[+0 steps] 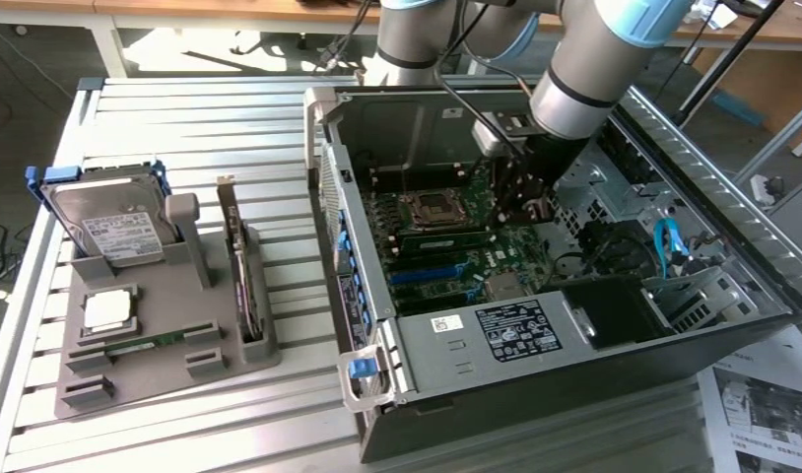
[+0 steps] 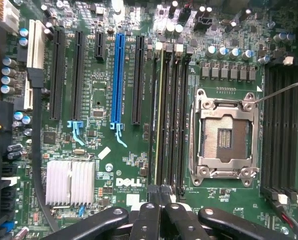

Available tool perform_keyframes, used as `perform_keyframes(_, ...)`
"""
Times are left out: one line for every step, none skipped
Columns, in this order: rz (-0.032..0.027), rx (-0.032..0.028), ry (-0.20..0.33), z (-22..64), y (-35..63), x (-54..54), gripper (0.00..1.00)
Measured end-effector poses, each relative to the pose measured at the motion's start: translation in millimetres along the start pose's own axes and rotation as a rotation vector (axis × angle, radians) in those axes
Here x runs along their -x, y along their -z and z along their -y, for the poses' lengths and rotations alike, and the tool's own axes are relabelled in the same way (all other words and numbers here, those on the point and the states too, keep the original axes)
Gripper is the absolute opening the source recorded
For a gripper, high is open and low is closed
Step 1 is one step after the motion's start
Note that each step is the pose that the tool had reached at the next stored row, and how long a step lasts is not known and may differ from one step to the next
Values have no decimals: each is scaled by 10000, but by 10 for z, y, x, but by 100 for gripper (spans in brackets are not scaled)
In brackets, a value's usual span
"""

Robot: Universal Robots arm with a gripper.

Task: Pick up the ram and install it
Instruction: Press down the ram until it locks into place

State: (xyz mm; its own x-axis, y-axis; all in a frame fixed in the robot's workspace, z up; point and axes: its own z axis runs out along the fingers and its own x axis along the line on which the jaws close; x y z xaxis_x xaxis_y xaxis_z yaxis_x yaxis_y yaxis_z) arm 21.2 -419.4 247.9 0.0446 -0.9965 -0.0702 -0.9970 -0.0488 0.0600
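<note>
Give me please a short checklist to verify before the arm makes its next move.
1. Ram stands in a slot beside the processor socket: ok.
2. Ram fully seated, latches closed: cannot tell.
3. Gripper shut, at the ram's end: ok.
4. Gripper actually holds the ram: cannot tell.
5. Neighbouring slots free: ok.

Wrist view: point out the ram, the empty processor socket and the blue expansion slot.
ram (image 2: 159, 120): wrist view, middle of its top edge.
processor socket (image 2: 223, 136): wrist view, centre of contact field.
blue expansion slot (image 2: 118, 75): wrist view, mid-length.
</note>
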Motion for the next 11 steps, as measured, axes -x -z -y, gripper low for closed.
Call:
perform_keyframes(-10, -1, 0, 0, 0, 1, 11)
perform_keyframes(-18, 0, -1, -1, 0, 0, 11)
perform_keyframes(-21, 0, -2, -4, 0, 0, 11)
perform_keyframes(-22, 0, -3, -15, -2, 1, 11)
perform_keyframes(-25, -1, -2, -40, -6, 2, 11)
perform_keyframes(-46, 1, -4, -62, -9, 3, 11)
perform_keyframes(-71, 2, -6, -108, -13, 5, 11)
perform_keyframes(-77, 0, -5, -147, -18, 6, 11)
perform_keyframes(-87, 1, -5, -175, -21, 7, 11)
perform_keyframes(-104, 3, -7, -202, -24, 9, 11)
perform_keyframes(-112, 2, -8, -229, -29, 10, 11)
